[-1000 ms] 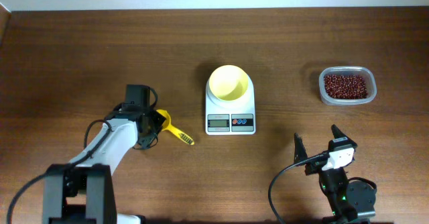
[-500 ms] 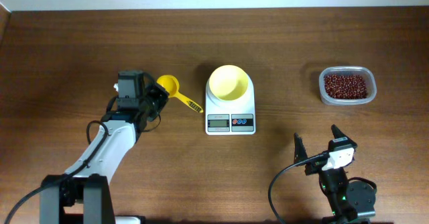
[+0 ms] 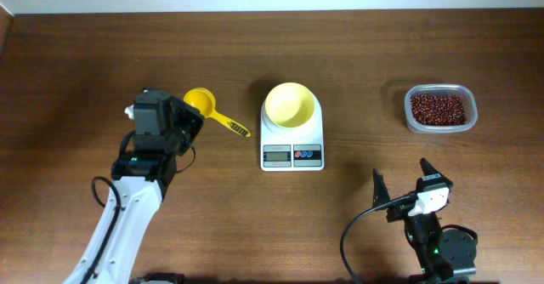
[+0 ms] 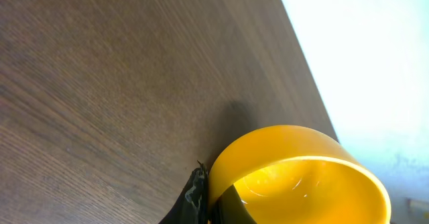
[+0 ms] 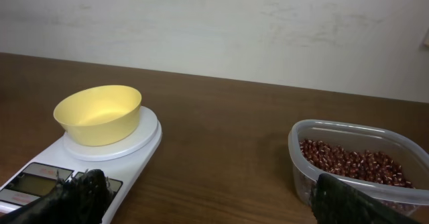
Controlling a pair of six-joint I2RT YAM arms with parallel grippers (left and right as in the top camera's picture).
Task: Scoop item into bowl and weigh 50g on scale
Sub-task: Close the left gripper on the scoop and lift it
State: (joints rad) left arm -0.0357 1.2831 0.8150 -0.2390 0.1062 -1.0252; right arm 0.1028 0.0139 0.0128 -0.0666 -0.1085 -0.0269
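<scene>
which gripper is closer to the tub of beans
Right. The right gripper hangs near the tub, on the robot's side; the left gripper is left of the scale, holding the scoop.

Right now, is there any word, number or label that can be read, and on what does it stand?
No text can be read.
Display of the scale: too small to read.
Its button panel: marks too small to read.
Bowl, scoop, tub: no text visible.

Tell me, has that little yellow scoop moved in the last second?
Yes. The scoop went up the overhead view, from beside the scale's display to beside the bowl.
</scene>
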